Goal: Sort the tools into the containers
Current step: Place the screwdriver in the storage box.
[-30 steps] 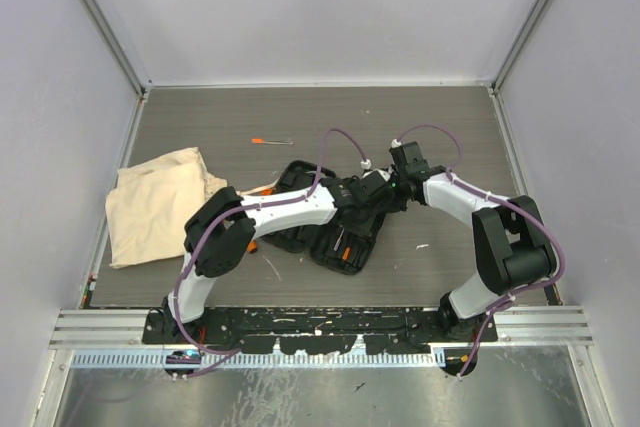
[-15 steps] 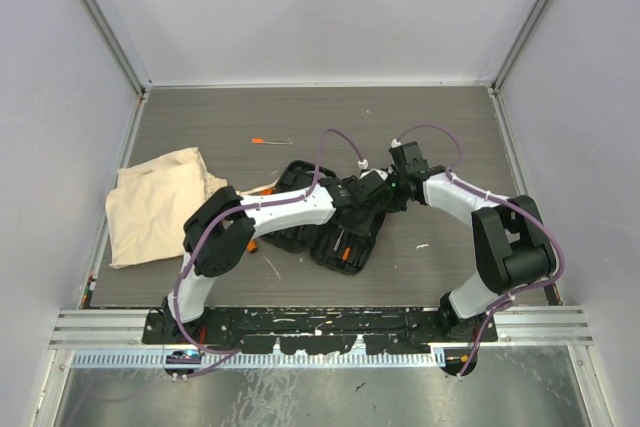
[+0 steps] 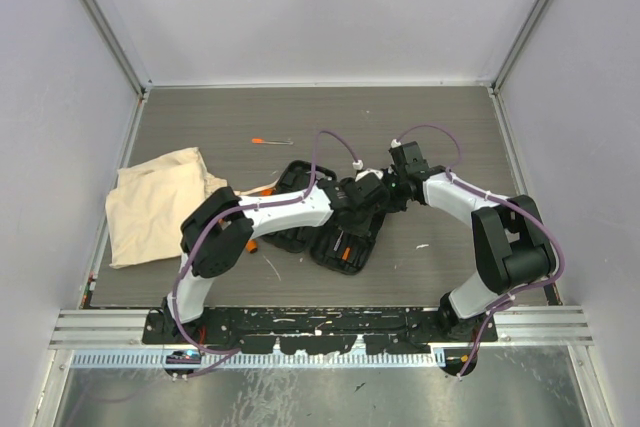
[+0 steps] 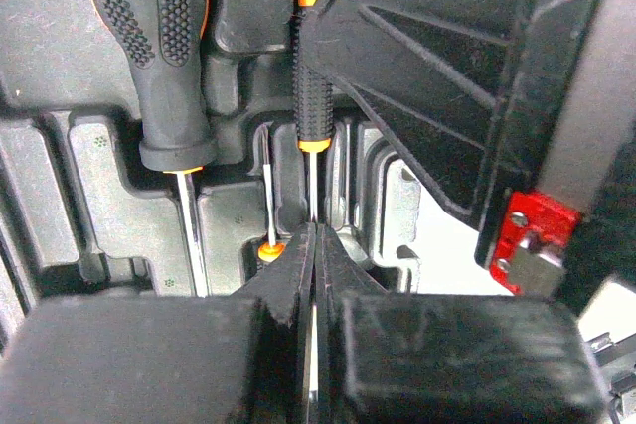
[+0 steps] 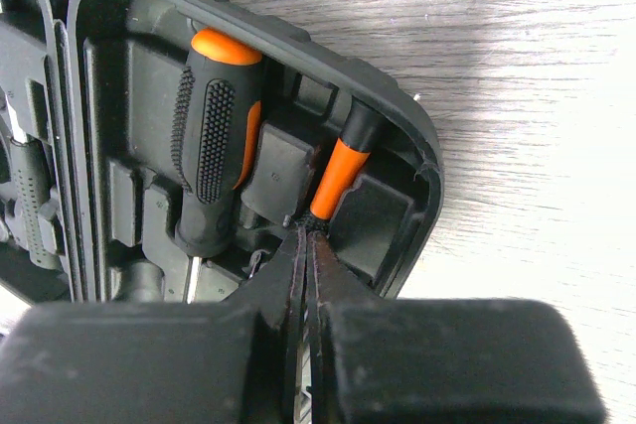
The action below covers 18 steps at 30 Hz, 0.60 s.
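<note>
The black tool case (image 5: 421, 141) lies open mid-desk (image 3: 440, 137), with the beige cloth bag (image 3: 155, 202) to its left. The thin driver (image 5: 336, 178) lies inside by the rim, beside a thicker screwdriver (image 5: 214, 161). The left fingers (image 4: 283, 285) are closed tight, tips at its steel shaft. The right fingers (image 5: 273, 290), also closed, touch its handle.

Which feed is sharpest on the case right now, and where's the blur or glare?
Right wrist: thin orange driver and case rim sharp, right tool a blurred mass, table washed pale at right. Left wrist: screwdriver handle crisp, left tool soft. Top view: even light, case mostly hidden under arms.
</note>
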{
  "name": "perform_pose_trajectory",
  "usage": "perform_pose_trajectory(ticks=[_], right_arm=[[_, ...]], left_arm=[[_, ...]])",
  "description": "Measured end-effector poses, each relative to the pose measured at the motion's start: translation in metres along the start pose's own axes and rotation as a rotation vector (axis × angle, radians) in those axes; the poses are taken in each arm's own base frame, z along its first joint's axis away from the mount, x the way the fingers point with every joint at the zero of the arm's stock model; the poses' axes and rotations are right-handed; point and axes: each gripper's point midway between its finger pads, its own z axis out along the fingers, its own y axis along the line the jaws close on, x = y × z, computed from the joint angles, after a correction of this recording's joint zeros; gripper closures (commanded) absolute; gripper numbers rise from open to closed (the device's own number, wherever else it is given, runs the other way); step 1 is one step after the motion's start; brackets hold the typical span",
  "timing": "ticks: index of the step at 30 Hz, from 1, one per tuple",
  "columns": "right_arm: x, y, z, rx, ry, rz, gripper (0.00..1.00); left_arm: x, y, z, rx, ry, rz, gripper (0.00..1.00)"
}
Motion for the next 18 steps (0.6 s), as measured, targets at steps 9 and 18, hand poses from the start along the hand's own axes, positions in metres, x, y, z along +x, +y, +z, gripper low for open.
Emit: perform_pose_trajectory(ticks=[9, 18], right_arm=[[0.0, 0.0, 0.0, 0.001, 0.0, 0.0, 0.99], [0.001, 0.0, 0.0, -0.003, 0.003, 0.0, 0.99]], left_arm=[[0.011, 0.006, 0.01, -0.02, 0.024, -0.002, 1.0], [0.015, 0.003, 0.014, -0.01, 0.023, -0.019, 1.0]])
